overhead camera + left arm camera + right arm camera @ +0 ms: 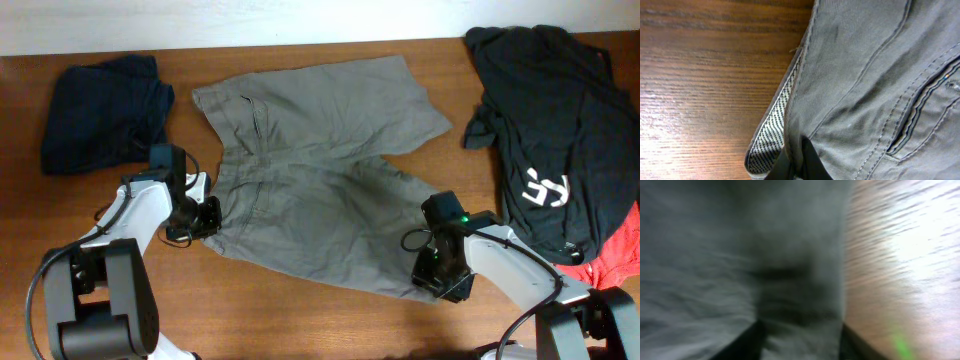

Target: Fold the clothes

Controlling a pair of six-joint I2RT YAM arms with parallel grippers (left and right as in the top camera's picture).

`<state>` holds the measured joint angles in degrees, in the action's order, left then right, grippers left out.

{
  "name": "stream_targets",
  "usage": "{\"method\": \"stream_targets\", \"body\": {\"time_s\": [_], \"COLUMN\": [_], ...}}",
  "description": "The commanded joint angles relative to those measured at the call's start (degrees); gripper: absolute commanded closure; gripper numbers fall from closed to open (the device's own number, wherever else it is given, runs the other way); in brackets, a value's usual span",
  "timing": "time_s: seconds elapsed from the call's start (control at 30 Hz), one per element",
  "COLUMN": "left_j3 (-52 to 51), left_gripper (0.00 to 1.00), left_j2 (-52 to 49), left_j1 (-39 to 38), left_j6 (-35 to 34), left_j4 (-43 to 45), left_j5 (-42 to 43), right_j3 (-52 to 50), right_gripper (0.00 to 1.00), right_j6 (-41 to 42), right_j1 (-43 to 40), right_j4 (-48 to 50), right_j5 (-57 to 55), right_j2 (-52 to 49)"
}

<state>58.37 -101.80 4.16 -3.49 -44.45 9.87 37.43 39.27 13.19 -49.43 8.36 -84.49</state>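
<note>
Left tool [796, 167] pinches the shorts [865, 75] at the waistband, whose dotted lining [772, 125] only the left wrist view shows. Right tool [800, 342] straddles a leg hem, too blurred to tell whether it is clamped. Overhead, the shorts lie spread mid-desk [300, 330], with a navy garment [100, 110] far left and a black shirt [560, 120] far right.

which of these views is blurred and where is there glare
Right wrist view: heavy motion blur, the shorts a grey smear, the table washed out by glare at right. Left wrist view: sharp, stitching and the dotted waistband lining crisp, mild sheen on the wood at lower left. Overhead view: in focus, evenly lit, soft shadows only.
</note>
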Motion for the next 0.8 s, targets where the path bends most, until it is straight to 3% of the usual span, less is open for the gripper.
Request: {"method": "stream_targets", "body": {"time_s": [0.0, 0.03, 0.23, 0.5, 0.77], "left_j3": [0.76, 0.79, 6.08, 17.64, 19.74], "left_gripper": [1.0, 1.0, 1.0, 1.0, 1.0], "left_j2": [-0.63, -0.63, 0.39, 7.08, 15.65], "left_j1": [0.09, 0.09, 2.01, 3.63, 3.63], "left_j6": [-0.33, -0.31, -0.09, 0.55, 0.55], "left_j4": [-0.85, -1.05, -9.38, -23.91, -27.45], "left_j5": [1.29, 1.25, 0.85, 0.79, 0.81], "right_j3": [-1.27, -1.22, 1.51, 15.45, 28.98], "right_gripper": [0.86, 0.96, 0.96, 0.96, 0.96], "right_j6": [0.7, 0.7, 0.63, -0.02, -2.86], "right_j1": [0.46, 0.46, 0.26, -1.73, -3.69], "right_j4": [0.55, 0.44, -1.18, -15.58, -28.06], "right_j5": [0.76, 1.2, 2.19, -3.13, -8.9], "right_j2": [-0.17, -0.15, 3.3, 13.77, 20.96]}}
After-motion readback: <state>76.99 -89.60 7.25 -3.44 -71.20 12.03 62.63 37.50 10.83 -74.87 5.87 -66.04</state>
